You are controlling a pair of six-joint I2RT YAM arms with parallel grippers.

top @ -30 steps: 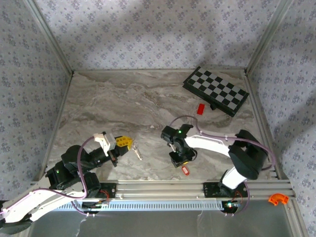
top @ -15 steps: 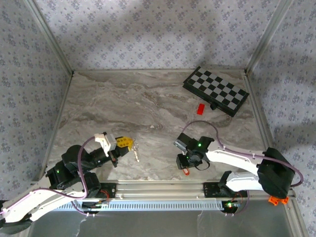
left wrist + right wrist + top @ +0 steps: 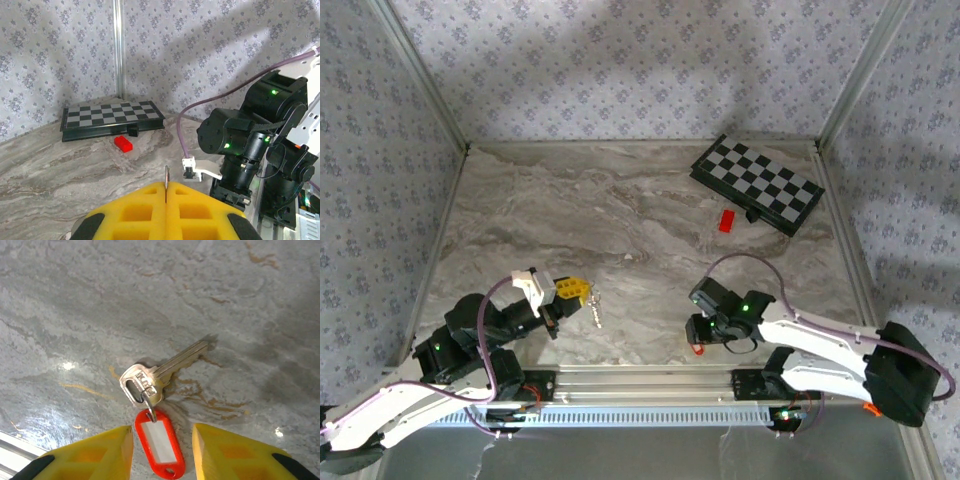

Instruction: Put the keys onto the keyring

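Observation:
My left gripper [image 3: 572, 290] is shut on a thin metal keyring [image 3: 166, 176], held edge-on between its yellow fingers [image 3: 145, 210]. A small silver piece [image 3: 597, 308] hangs from the ring. A silver key [image 3: 162, 372] with a red tag [image 3: 159, 442] on a small ring lies flat on the marble near the front edge. My right gripper [image 3: 162, 435] hangs open just over it, one yellow finger on each side of the red tag and neither touching. From above, the right gripper [image 3: 702, 334] covers most of the key, with a bit of the red tag [image 3: 697, 349] peeking out.
A folded chessboard [image 3: 757, 184] lies at the back right with a red brick [image 3: 726, 220] in front of it. The aluminium rail [image 3: 650, 380] runs along the near edge, close in front of the right gripper. The right arm [image 3: 250, 140] stands close across from the left gripper.
The right arm has swung right and toward the near edge, its gripper turning but staying just over the red-tagged key. The left arm has not moved.

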